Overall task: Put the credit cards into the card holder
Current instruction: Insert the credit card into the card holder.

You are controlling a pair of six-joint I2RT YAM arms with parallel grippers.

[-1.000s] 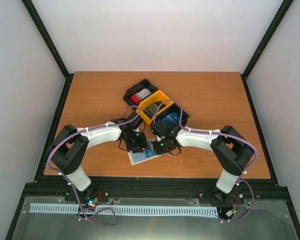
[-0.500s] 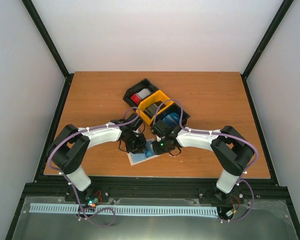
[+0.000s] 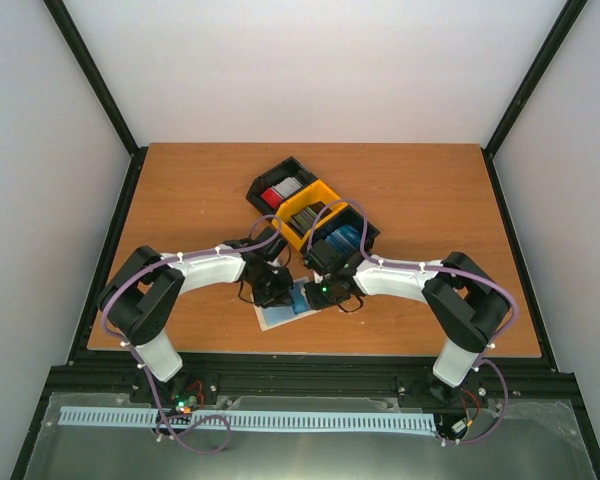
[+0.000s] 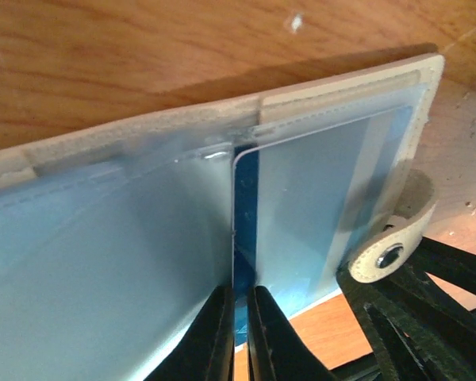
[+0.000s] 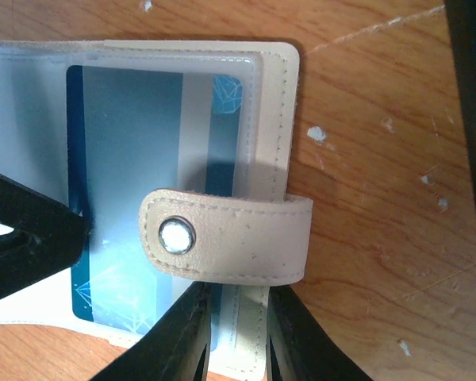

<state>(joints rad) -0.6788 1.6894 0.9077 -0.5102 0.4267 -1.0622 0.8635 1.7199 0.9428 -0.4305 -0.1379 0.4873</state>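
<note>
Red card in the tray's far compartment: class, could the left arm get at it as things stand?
Probably not yet: the left claw is pinched on the blue card at the card holder. Nothing covers the red card, so letting go should free it.

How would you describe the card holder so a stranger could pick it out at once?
On the wooden table, look at the near edge, in front of the black-and-yellow tray. The card holder lies open there: flat and beige, with clear sleeves, a blue card and a snap tab, unlike the rigid tray.
</note>
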